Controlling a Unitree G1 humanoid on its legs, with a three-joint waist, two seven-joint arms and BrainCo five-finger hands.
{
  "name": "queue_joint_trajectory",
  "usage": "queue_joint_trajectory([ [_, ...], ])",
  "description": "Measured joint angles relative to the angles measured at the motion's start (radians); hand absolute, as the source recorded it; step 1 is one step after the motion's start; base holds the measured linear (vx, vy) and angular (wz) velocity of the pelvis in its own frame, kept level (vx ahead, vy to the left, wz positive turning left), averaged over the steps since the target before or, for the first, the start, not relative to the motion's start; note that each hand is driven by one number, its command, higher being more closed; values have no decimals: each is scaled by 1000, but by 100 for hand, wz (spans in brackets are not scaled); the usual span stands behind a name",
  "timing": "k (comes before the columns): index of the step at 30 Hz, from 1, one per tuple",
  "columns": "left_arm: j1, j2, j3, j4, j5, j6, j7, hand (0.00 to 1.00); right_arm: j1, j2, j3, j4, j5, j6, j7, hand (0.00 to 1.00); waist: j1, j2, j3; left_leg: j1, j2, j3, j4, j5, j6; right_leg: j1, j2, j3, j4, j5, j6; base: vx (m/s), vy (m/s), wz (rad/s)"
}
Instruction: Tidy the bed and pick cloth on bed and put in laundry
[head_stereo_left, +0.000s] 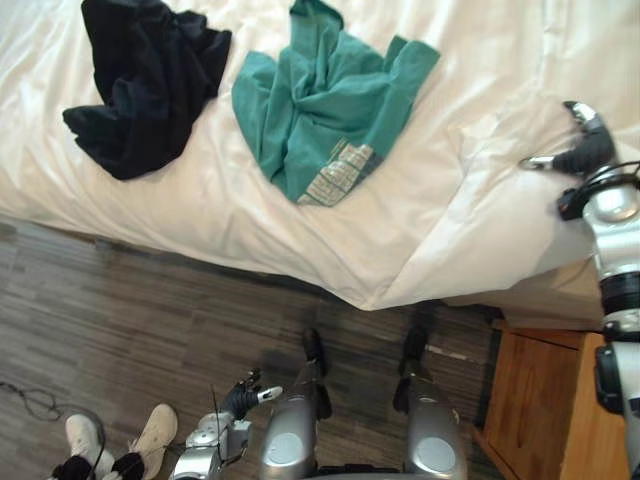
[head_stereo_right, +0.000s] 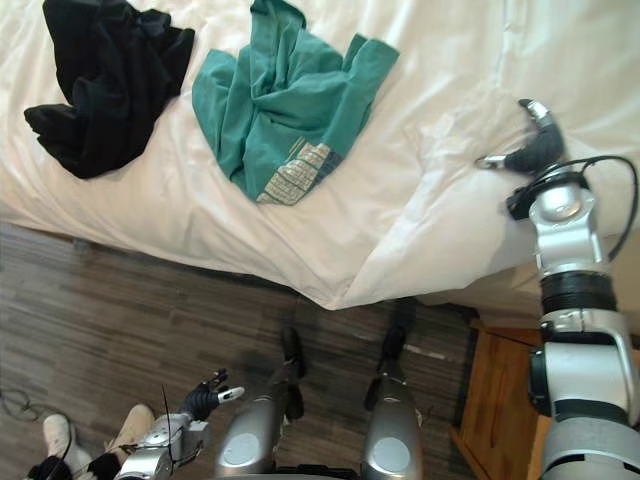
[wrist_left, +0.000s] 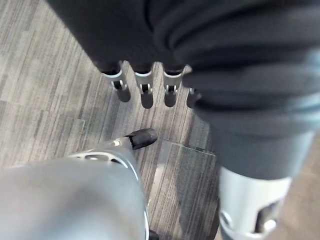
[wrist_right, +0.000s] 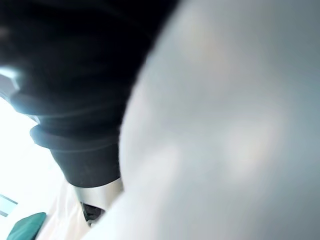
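**Two cloths on the bed, both hands empty**

Head views: The white bed (head_stereo_left: 470, 210) runs across the top, and its near edge slants down to a corner of duvet that hangs over the floor (head_stereo_left: 130, 310) ahead of the robot. A black cloth (head_stereo_left: 145, 80) lies crumpled at the far left, its lower end close to the bed's edge. A teal cloth (head_stereo_left: 310, 110) lies just beside it toward the middle, apart from it by a strip of bare sheet. The right hand (head_stereo_left: 583, 150) hovers over the duvet at the right, well apart from both cloths, thumb spread away from relaxed fingers and holding nothing. Bare bedding lies between it and the teal cloth. The left hand (head_stereo_left: 245, 395) hangs low over the floor. A person's shoes (head_stereo_left: 150, 430) stand at the lower left, near that hand. A wooden nightstand (head_stereo_left: 540, 400) sits under the right arm, beside the bed's corner.

Left wrist view: The left hand's fingers (wrist_left: 146, 95) stand straight in a row with the thumb apart, over bare plank floor, grasping nothing.

Right wrist view: Past the dark wrist cover, a corner of the teal cloth shows on bright white bedding; the rest is too blurred to read.
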Motion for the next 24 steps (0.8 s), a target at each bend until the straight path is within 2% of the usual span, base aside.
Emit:
queue_joint_trajectory([
  [5,-3,0,-16,-1,-5,5,-28,0,-15,-9,18,19,-24,-4,77,100,-4,9,4,5,0,1,6,0,0,-7,-2,9,20,-9,0,6,8,-3],
  [9,-3,0,-23,-20,-5,-9,-64,0,16,-8,35,33,7,-34,80,100,-2,6,5,34,4,5,8,0,0,7,-4,17,51,-26,0,-4,1,-3],
  [11,3,0,-20,-41,-5,-8,-81,0,106,9,-13,-17,40,-39,77,100,-2,1,6,84,6,15,-6,0,0,47,1,24,48,-29,2,5,7,-12],
  [14,14,1,-13,-61,-3,-1,-92,0,269,68,-116,-129,69,-37,75,100,-15,-24,-5,134,6,30,-22,-1,-2,86,6,36,36,-35,10,7,12,-14],
  [16,30,1,-1,-66,-1,16,-107,0,413,146,-194,-200,92,-32,63,100,-35,-65,-34,155,8,45,-30,-3,-5,100,11,47,26,-40,17,35,6,-19],
  [17,42,1,-1,-66,9,24,-109,0,481,183,-222,-226,92,-30,55,0,-42,-84,-60,167,8,56,-42,-3,-5,101,14,56,23,-41,18,68,5,-29],
  [19,76,1,6,-65,25,35,-111,0,658,268,-281,-279,102,-29,32,0,-64,-129,-124,198,9,79,-43,-17,-19,127,20,76,6,-40,19,101,7,-29],
  [20,83,1,10,-65,36,35,-110,0,689,285,-294,-282,105,-30,26,0,-68,-137,-134,213,9,85,-43,-22,-19,140,21,80,-1,-40,19,110,2,-32],
  [21,105,-2,26,-62,56,36,-110,0,767,330,-331,-281,117,-28,8,0,-73,-150,-175,237,12,104,-43,-35,-21,160,27,93,-11,-41,21,77,-1,-33],
  [23,127,-6,47,-52,63,35,-110,0,852,372,-379,-280,131,-28,-3,0,-82,-154,-226,250,13,117,-45,-47,-26,174,31,105,-23,-42,23,65,-4,-26],
  [24,135,-11,68,-31,67,35,-109,0,905,405,-418,-280,142,-28,-18,0,-98,-151,-250,265,13,121,-49,-53,-27,190,32,107,-28,-46,27,64,-5,-9],
])
